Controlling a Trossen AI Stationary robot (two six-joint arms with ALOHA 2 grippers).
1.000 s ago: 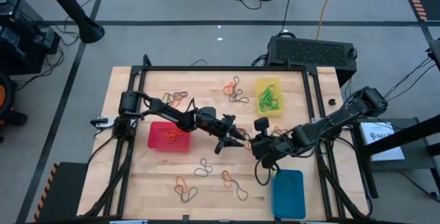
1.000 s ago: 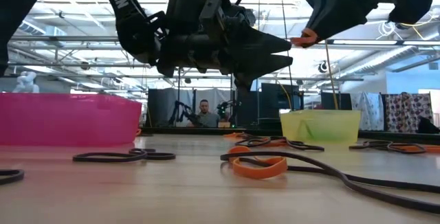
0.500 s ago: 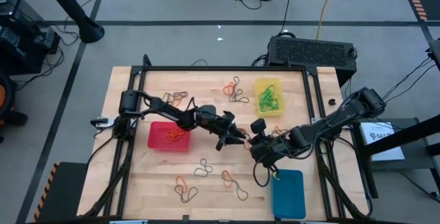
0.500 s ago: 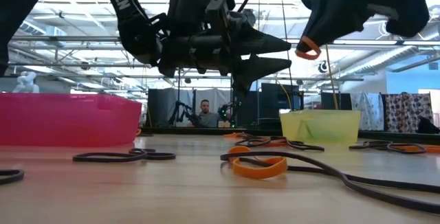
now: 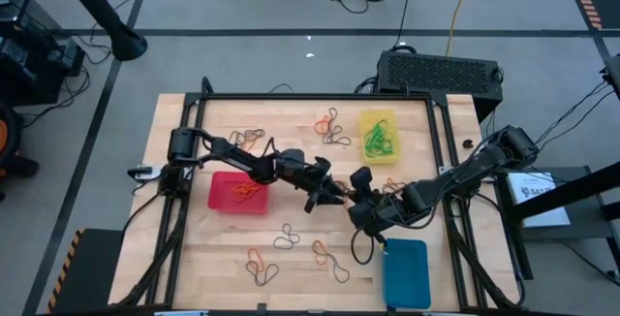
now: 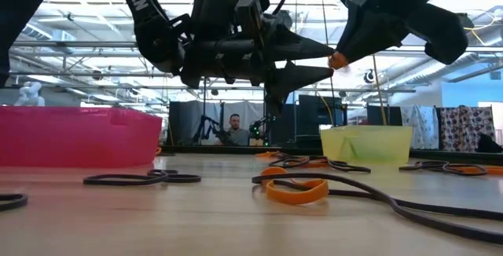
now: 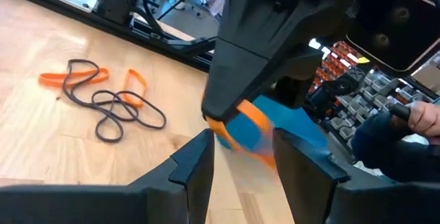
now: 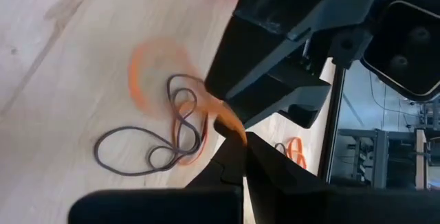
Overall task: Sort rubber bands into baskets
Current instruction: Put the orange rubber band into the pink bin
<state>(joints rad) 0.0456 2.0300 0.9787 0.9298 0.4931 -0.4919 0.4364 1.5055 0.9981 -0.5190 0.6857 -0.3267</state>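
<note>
An orange rubber band (image 7: pixel 246 124) is held in the air above the middle of the table (image 5: pixel 184 248), pinched by the right gripper (image 5: pixel 353 197). In the left wrist view this band hangs from the tips of the right gripper's fingers (image 7: pixel 230 97), which are closed on it. In the low view the same orange band (image 6: pixel 339 58) shows as a small spot at the tip of the right gripper (image 6: pixel 339 55).

The left gripper (image 5: pixel 335 194) is just beside it, pointing at the band. Its two fingers (image 7: pixel 196 162) stand apart with a gap between them, and the band is in front of this gap; I cannot tell if they touch it.

The other rubber bands lie in several places on the table. One group of dark and orange bands (image 5: pixel 331 128) is near the far edge, next to the yellow basket (image 5: pixel 379 135), which has green bands (image 5: pixel 378 142) inside. Another group (image 5: pixel 254 139) lies behind the left arm. More bands (image 5: pixel 291 248) are spread near the front edge. In the low view an orange band (image 6: pixel 297 190) lies on the wood close to the camera, with dark bands (image 6: pixel 141 178) beside it.

The red basket (image 5: pixel 237 192) stands on the left side and has orange bands (image 5: pixel 244 191) inside. The blue basket (image 5: pixel 406 272) stands at the front right, near the right arm.

A person (image 6: pixel 233 129) is seen far behind the table.
</note>
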